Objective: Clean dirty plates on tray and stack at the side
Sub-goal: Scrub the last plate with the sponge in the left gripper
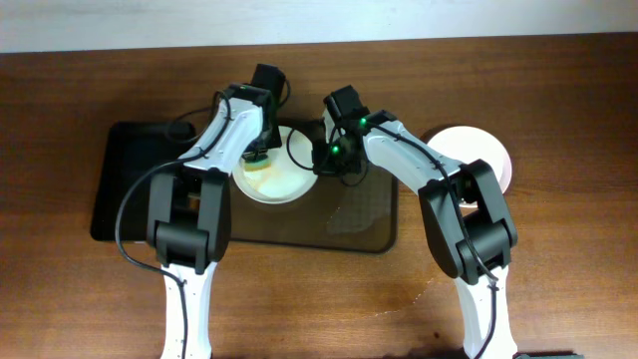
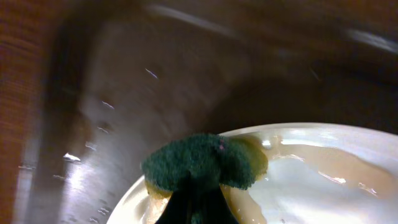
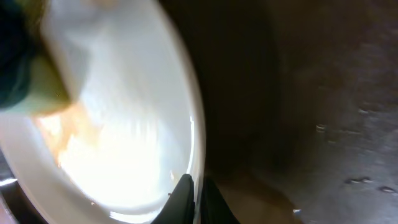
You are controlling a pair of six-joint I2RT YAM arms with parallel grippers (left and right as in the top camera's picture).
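A white plate (image 1: 282, 179) smeared with brown sauce sits at the back left of the brown tray (image 1: 354, 224). My left gripper (image 1: 257, 152) is shut on a green and yellow sponge (image 2: 202, 163) pressed onto the plate's left part (image 2: 311, 174). My right gripper (image 1: 321, 160) is shut on the plate's right rim (image 3: 196, 146), one finger inside and one outside. The sponge also shows in the right wrist view (image 3: 28, 84). A second white plate (image 1: 478, 155) lies on the table at the right, off the tray.
A glossy black tray (image 1: 135, 184) lies left of the brown tray, partly under my left arm. The wooden table (image 1: 568, 249) surrounds both trays. A pale wall edge runs along the back.
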